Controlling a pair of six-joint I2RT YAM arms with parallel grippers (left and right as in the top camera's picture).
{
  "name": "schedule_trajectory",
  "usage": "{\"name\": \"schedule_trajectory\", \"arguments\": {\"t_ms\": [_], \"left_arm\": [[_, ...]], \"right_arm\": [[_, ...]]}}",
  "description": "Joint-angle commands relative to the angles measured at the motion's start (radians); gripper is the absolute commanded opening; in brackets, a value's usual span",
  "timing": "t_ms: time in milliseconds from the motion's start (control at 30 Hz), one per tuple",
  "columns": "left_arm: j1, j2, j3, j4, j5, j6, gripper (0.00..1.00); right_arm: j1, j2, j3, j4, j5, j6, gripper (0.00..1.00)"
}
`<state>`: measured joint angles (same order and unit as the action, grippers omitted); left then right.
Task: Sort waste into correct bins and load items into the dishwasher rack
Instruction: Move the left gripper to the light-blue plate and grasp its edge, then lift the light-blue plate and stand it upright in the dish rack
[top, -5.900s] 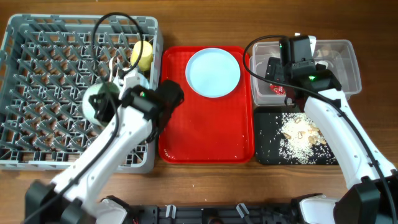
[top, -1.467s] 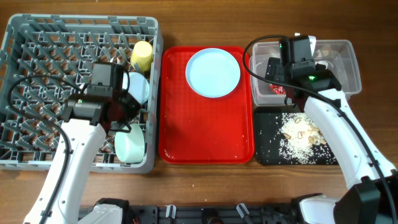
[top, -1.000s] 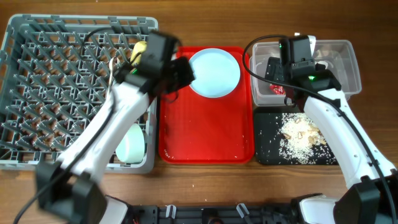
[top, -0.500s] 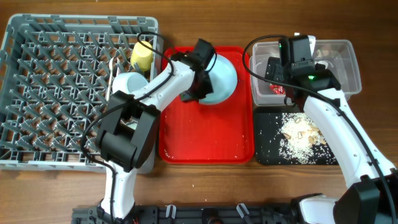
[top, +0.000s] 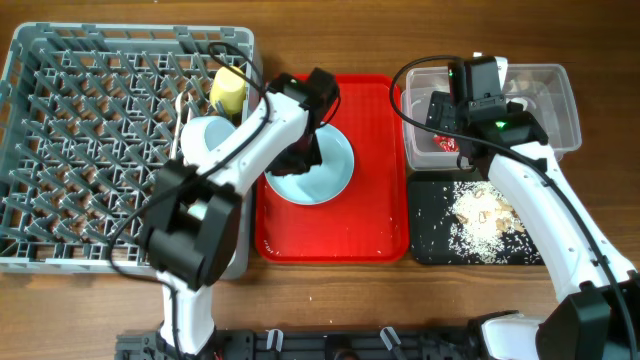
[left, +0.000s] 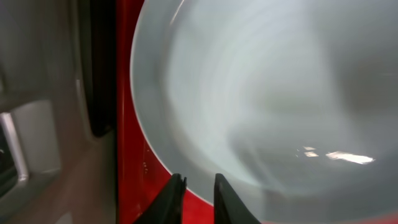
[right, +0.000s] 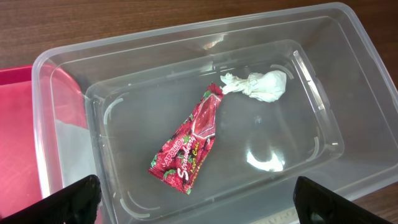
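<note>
A brown wooden table (top: 330, 290) fills the whole scene, its grain running left to right, with dark hardware along its near edge. The grey rack (top: 90, 130) covers the left end. Just beside it lies the red tray (top: 340, 225), with a few pale specks near its lower right corner.

The left arm (top: 230, 160) reaches from the near edge across the rack's right side to the tray. The right arm (top: 540, 210) stretches up the right side and hangs over the tub (top: 560, 100), which stands at the far right. Just in front of the tub sits the black tray (top: 430, 200).

The plate (top: 335, 175) lies on the red tray, left of its middle. The left gripper (left: 198, 193) has its fingers close together astride the plate's rim, one over the tray and one over the plate. The wrist view is blurred, so we cannot tell whether they pinch it.

The bowl (top: 203, 138) and the cup (top: 228, 90) sit in the rack's right edge, the cup behind the bowl. Beside them stands a slim white utensil (top: 181, 103) — spoon or fork, we cannot tell.

The right gripper (right: 199, 199) is spread wide above the tub and holds nothing. Inside the tub lie the wrapper (right: 188, 146) and the tissue (right: 258, 85), near each other. The food scraps (top: 485, 215) are heaped in the black tray.
</note>
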<state>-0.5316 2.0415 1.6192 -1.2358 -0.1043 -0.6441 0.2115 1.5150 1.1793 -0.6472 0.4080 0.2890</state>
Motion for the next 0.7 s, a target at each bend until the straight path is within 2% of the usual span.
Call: {"name": "schedule_trajectory", "arguments": {"t_ms": [0, 33, 300, 367, 433, 467, 667], "left_arm": [[-0.035, -0.085, 0.031, 0.048, 0.142, 0.009, 0.67], [-0.057, -0.077, 0.03, 0.072, 0.172, 0.009, 0.7], [-0.179, -0.055, 0.028, 0.232, 0.136, 0.009, 0.53], [-0.202, -0.051, 0.028, 0.26, 0.128, 0.008, 0.44], [-0.219, -0.041, 0.027, 0.276, 0.103, 0.008, 0.28], [-0.225, -0.032, 0.027, 0.285, 0.098, 0.008, 0.24], [-0.225, 0.03, 0.021, 0.343, 0.094, -0.025, 0.26]], "right_arm": [[0.004, 0.006, -0.005, 0.003, 0.009, -0.008, 1.0], [0.004, 0.006, -0.005, 0.003, 0.009, -0.008, 1.0], [0.004, 0.006, -0.005, 0.003, 0.009, -0.008, 1.0], [0.004, 0.006, -0.005, 0.003, 0.009, -0.008, 1.0], [0.004, 0.006, -0.005, 0.003, 0.009, -0.008, 1.0], [0.004, 0.006, -0.005, 0.003, 0.009, -0.008, 1.0], [0.004, 0.006, -0.005, 0.003, 0.009, -0.008, 1.0]]}}
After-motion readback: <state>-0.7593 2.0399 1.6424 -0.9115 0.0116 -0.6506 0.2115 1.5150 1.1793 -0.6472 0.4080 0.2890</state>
